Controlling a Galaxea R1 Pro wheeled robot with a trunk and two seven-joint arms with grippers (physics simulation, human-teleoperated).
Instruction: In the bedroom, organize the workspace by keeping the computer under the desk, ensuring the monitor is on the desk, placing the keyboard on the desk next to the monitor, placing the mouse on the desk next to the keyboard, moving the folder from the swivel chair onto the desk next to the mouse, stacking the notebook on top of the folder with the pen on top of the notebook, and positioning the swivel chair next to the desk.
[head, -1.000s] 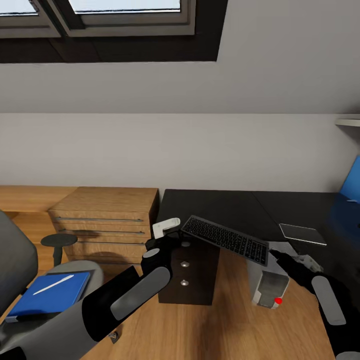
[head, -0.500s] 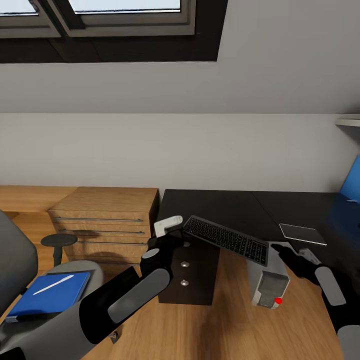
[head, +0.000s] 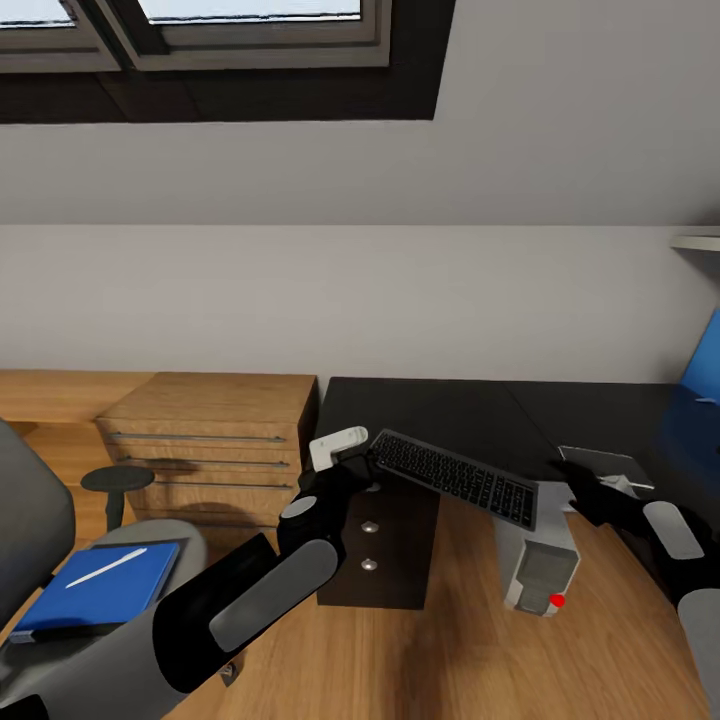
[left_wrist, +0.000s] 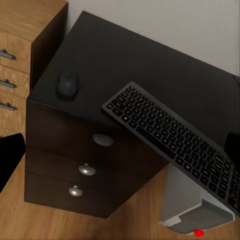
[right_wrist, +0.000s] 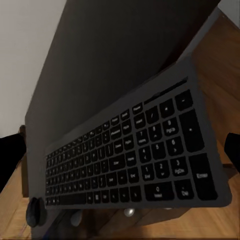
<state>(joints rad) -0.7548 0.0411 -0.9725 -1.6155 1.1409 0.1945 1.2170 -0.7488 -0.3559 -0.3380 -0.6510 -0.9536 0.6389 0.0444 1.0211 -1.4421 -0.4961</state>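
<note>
My left gripper (head: 352, 468) sits at the left end of the keyboard (head: 458, 478), at the desk's (head: 450, 410) front left corner; I cannot tell whether its fingers are spread or pinching the keyboard's end. My right gripper (head: 578, 482) sits just beside the keyboard's right end, near the desk's front edge; its state I likewise cannot tell.

The keyboard is tilted, left end over the desk's front left corner, right end hanging out past the front edge over the floor (head: 470, 620). In the left wrist view the mouse (left_wrist: 67, 85) lies on the desk near its left edge, apart from the keyboard (left_wrist: 175, 140).

The computer (head: 538, 560) stands on the floor below the keyboard's right end, beside the desk's drawer unit (head: 378, 545).

A flat grey pad (head: 605, 463) lies on the desk toward the right.

On the chair (head: 40, 540) seat at my far left lies the folder (head: 95, 590), with the pen (head: 105, 568) on top.
</note>
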